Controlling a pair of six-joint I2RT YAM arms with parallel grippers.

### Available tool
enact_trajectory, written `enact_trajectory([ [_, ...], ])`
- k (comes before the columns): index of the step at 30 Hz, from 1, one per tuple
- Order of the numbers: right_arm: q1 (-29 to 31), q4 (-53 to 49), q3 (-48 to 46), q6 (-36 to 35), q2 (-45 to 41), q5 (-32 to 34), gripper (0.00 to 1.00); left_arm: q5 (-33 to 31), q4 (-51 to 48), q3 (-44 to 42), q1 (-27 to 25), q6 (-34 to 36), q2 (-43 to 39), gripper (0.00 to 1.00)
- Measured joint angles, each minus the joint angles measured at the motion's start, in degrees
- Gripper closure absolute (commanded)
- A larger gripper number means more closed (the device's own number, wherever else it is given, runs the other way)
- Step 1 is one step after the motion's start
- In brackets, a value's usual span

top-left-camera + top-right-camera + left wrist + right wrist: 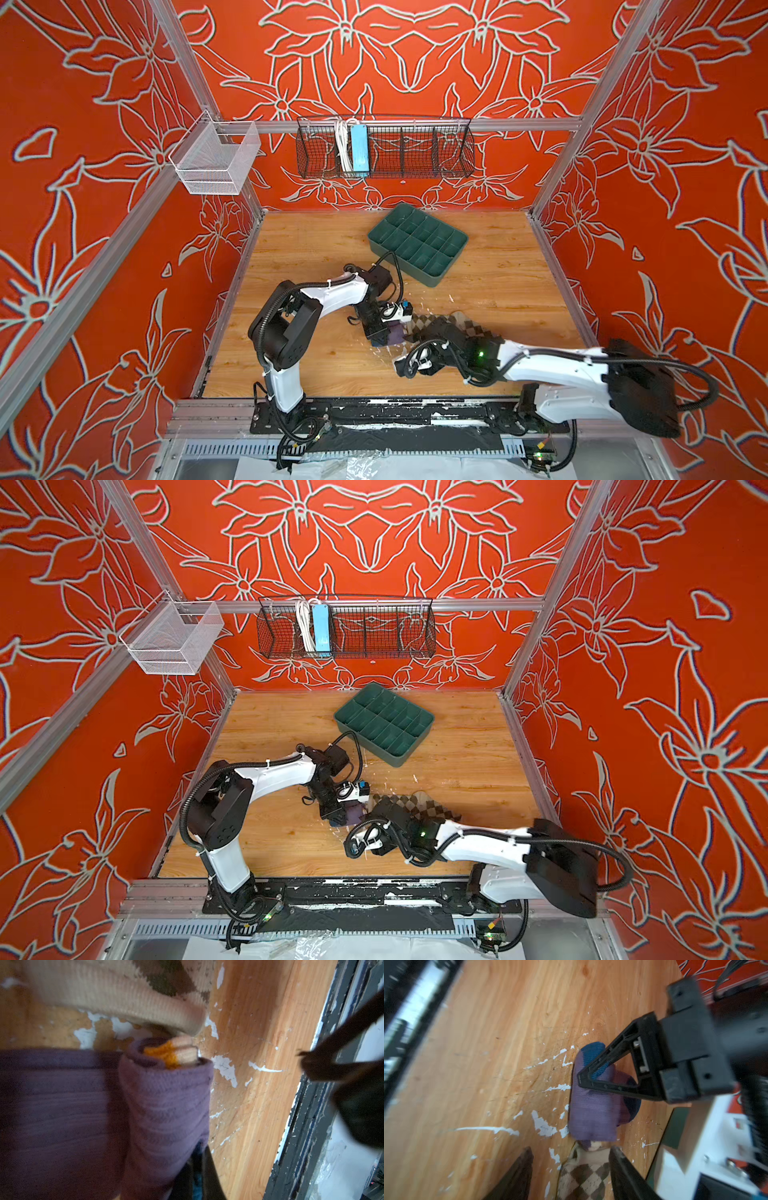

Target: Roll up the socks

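Purple sock roll [593,1109] mid-table, bare wood [488,1043] alongside.

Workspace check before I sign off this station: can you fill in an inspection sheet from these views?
Surface: wooden tabletop, veneer chipped white near the middle.
Job's things: purple sock rolled into a bundle; argyle sock lies flat, its cuff end at the roll.
Clutter: green divided tray at the back, compartments look empty.
Pincers: left pincer shut on the purple sock; right pincer open, astride the argyle sock.
Cables: black hoses run along both arms; white cord in the black wire basket.
Surroundings: red floral walls; white mesh basket on the frame.
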Motion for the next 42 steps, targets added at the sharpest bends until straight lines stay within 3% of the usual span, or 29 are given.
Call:
enact_trajectory([
  [5,-0.17,8.11,3.43,-2.38,12.26,4.09,0.43,0.28,-0.02,-0.02,0.00,-0.15,-0.04,0.98],
  [12,-0.59,9.73,8.90,-3.41,18.88,6.51,0.84,0.26,0.68,-1.36,0.46,-0.76,-2.84,0.93],
  [14,-0.59,6.69,10.95,-3.41,19.17,6.10,0.89,-0.52,1.38,-2.56,1.03,-1.20,-4.96,0.87],
  [19,-1.22,-6.54,17.86,-1.68,19.69,0.98,0.92,-4.70,5.49,-8.11,0.61,-3.15,-15.15,0.59],
  [23,-2.58,-20.52,25.55,0.44,21.51,-6.12,0.92,-12.96,10.95,-13.79,0.35,-5.18,-26.18,0.48],
  [31,-4.50,-45.51,42.36,4.31,28.89,-18.10,0.92,-40.41,20.85,-26.32,1.44,-8.41,-47.56,0.46],
  [36,-6.88,-55.76,49.81,5.03,35.47,-22.58,0.91,-49.03,24.81,-26.77,1.44,-10.27,-65.37,0.45],
  [42,-7.82,-64.13,58.34,5.07,41.90,-25.49,0.91,-51.17,24.74,-27.17,1.42,-11.65,-81.11,0.43],
])
